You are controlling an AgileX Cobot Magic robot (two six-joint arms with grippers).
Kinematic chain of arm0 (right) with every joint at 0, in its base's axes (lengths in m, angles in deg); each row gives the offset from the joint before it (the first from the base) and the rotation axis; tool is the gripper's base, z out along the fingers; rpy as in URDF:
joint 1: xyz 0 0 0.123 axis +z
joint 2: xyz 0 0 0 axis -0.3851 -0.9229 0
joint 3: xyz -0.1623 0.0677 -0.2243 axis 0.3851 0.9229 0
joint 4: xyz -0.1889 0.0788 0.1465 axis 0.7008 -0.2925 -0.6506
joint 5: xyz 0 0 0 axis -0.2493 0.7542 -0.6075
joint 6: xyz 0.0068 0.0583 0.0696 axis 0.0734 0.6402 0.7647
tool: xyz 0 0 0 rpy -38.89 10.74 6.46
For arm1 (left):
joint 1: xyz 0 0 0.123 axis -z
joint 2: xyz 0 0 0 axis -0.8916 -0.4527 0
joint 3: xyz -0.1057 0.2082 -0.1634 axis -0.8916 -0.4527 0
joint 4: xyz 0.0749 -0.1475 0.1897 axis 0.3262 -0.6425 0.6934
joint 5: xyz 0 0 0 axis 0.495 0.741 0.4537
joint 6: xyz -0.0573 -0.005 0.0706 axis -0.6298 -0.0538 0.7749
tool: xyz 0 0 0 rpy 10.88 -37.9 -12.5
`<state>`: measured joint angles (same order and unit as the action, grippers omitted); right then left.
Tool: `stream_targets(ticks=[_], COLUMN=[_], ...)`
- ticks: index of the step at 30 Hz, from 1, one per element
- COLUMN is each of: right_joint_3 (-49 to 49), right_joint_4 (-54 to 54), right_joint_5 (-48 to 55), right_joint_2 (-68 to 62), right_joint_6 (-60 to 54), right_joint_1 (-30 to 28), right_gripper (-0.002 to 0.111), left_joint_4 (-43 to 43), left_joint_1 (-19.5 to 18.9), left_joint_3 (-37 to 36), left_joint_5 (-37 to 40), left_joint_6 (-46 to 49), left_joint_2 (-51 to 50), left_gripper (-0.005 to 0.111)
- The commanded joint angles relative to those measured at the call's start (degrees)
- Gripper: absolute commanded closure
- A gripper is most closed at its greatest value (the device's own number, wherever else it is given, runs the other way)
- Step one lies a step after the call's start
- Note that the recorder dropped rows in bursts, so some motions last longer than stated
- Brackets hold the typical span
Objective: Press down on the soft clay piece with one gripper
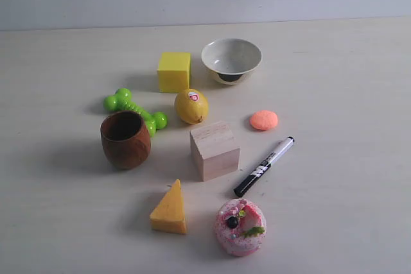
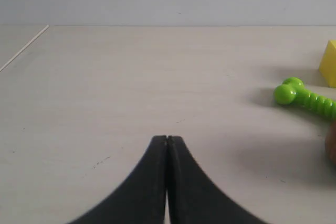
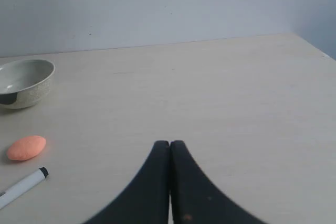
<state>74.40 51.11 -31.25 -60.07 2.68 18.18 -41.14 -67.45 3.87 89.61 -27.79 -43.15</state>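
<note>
Salmon-orange and matte, the soft clay piece (image 1: 264, 120) is found lying on the table (image 1: 347, 94), to the right of the lemon (image 1: 191, 106) in the exterior view and between the pale bowl (image 1: 231, 60) and the black-capped marker (image 1: 264, 166). None of these is touched by it, though the marker's cap is near.

Neither arm is shown in the exterior view. The right end effector (image 3: 169, 144) is seen with its fingers brought fully together, tip against tip, and nothing is held. The same is shown for the left end effector (image 2: 167, 140): fully closed, empty, over bare table beside the green toy (image 2: 307, 98). The clay is caught only in the right wrist view, off to one side, so the right arm is judged the better placed, and the press is judged not yet begun.

Several faults can be foreseen:
- If the descent is offset toward the marker, its cap could be struck and the marker rolled away.
- If the narrow closed tips land off-centre, the clay may be shoved sideways rather than dented.
- If too much force is applied, the fingers could be driven through to the table.
- Soft clay may cling to the tips and be lifted on withdrawal.
</note>
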Motion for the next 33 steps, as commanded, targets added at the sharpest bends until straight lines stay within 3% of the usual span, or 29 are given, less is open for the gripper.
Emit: stream_targets(ticks=[1,19,28,33], right_joint_3=[0.3,0.3,0.3,0.3], right_joint_4=[-0.2,-0.2,-1.0,-1.0], right_joint_5=[-0.4,-1.2,-24.5,-26.7], right_joint_2=[0.4,0.4,0.4,0.4], right_joint_6=[0.0,0.0,0.0,0.0], right_joint_1=[-0.3,-0.3,-0.3,-0.3], right_gripper=[0.108,0.108,0.108,0.108], left_joint_4=[-0.1,-0.1,-0.1,-0.1], left_joint_1=[0.3,0.3,0.3,0.3], left_joint_3=[0.0,0.0,0.0,0.0], left_joint_5=[-0.5,-0.5,-0.5,-0.5], left_joint_6=[-0.1,-0.1,-0.1,-0.1], left_joint_2=[0.4,0.4,0.4,0.4], left_gripper=[0.107,0.107,0.107,0.107])
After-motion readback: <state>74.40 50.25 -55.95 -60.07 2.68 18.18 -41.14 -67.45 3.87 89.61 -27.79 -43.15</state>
